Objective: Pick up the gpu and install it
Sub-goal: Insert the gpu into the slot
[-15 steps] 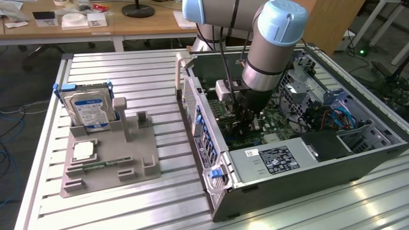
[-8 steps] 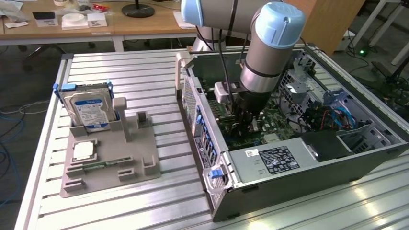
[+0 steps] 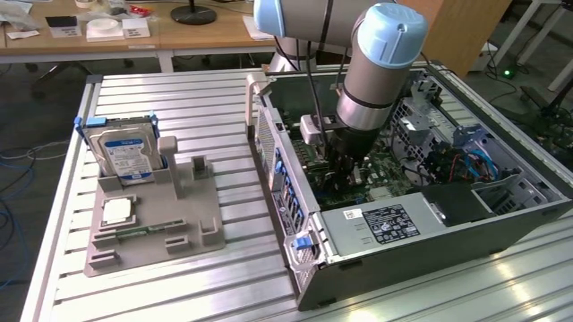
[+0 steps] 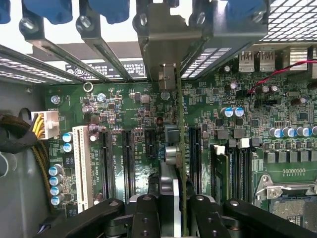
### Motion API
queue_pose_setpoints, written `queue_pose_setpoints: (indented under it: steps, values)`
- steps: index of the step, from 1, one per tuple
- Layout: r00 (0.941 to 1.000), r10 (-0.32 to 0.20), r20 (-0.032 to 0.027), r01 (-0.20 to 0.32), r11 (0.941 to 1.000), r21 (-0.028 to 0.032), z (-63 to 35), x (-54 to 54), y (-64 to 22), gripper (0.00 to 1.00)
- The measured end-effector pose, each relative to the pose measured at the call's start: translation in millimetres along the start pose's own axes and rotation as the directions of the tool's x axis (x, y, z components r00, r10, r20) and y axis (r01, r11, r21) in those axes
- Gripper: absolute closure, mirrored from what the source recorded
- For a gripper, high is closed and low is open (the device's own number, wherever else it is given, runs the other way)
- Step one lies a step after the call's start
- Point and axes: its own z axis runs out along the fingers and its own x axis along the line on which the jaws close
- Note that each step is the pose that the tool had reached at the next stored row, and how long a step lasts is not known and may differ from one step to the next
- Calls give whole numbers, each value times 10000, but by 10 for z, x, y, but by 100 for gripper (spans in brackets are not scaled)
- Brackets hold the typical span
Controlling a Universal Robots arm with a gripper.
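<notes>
Fingers (image 4: pixel 179 210) of the black gripper are pinching the thin flat gpu card (image 4: pixel 180 148) by its edge. The wrist view shows the card from the side, so it looks like a thin greenish-brown strip with a shiny metal bracket (image 4: pixel 166 44) at its far end. The card stands upright over the green motherboard (image 4: pixel 133 106), between the long black slots (image 4: pixel 128 163). It sits just beside one black slot (image 4: pixel 194 153). I cannot tell if it is pushed all the way in.

In the exterior view, the grey and light blue robot arm (image 3: pixel 376 74) reaches down into the open dark grey computer case (image 3: pixel 403 201). The gripper (image 3: pixel 345 164) is low inside the case, close to the green board.

The case lies on its side on the ribbed silver metal bench (image 3: pixel 179 282). A silver box with a black label (image 3: pixel 380 225) sits in the near part of the case.

On the exterior view's left, well apart from the case, a grey plastic holder tray (image 3: pixel 152 235) rests on the bench. A silver hard drive with a blue label (image 3: pixel 125 154) stands upright at the far end of the tray. A small square silver chip (image 3: pixel 118 211) lies flat on the tray nearer to us. A narrow green memory stick (image 3: pixel 143 230) lies just beside the chip.
</notes>
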Motion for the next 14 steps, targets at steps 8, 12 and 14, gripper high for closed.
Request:
queue_pose_setpoints:
  steps: [8,12,14]
  values:
    - [10000,-7,-12,7,10000,26,-275,-6,0,65]
    - [10000,-7,-12,7,10000,31,-455,-11,3,65]
    - [10000,-7,-13,7,10000,32,-548,-14,4,65]
